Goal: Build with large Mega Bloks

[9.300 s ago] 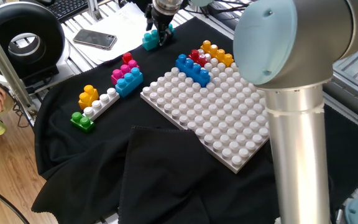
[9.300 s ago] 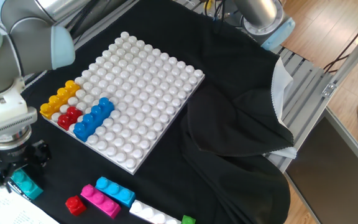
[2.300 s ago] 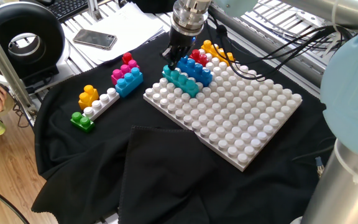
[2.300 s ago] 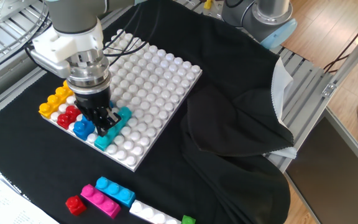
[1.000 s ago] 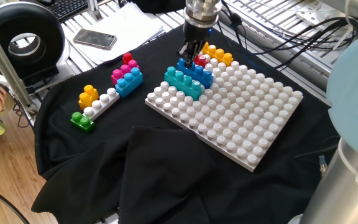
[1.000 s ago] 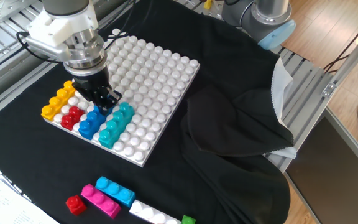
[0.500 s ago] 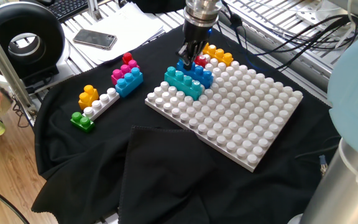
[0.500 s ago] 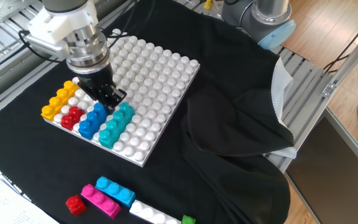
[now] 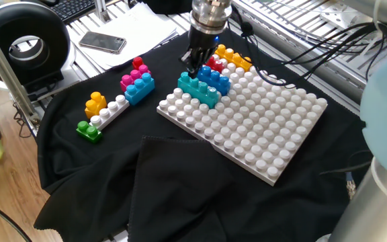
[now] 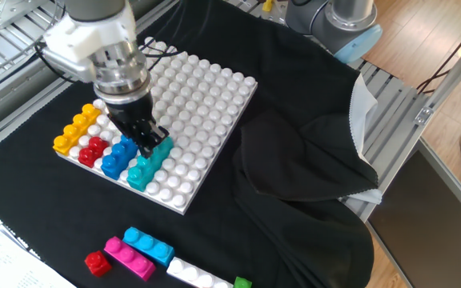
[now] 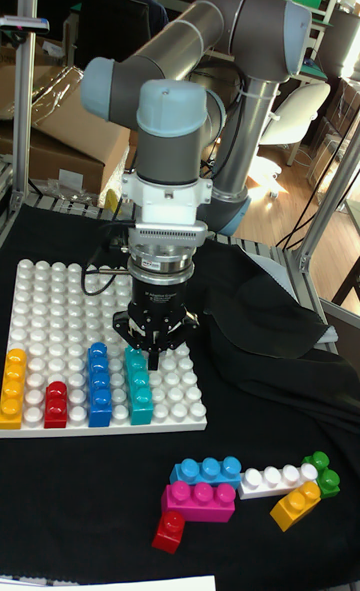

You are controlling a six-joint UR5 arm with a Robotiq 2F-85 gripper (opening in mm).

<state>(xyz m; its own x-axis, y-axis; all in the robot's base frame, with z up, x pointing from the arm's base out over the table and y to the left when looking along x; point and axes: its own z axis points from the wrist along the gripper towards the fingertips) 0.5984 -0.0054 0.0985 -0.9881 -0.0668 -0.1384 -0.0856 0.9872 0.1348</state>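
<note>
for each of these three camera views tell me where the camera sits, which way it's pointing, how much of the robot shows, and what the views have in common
One fixed view: high, beside the loose bricks, facing the white baseplate; shows the gripper and a blurred arm joint at the right edge.
The other fixed view: high on an adjacent side, looking down across the baseplate; shows wrist, gripper and arm base.
Tall fixed view: low, in front, facing the room behind; shows nearly the whole arm.
Shared: all three show the gripper over the teal brick, beside the blue brick.

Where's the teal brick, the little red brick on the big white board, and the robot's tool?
teal brick [image 10: 146, 165], the other fixed view, studded top.
red brick [image 11: 56, 403], tall fixed view, its side.
tool [image 11: 151, 355], tall fixed view, its fingertips.
</note>
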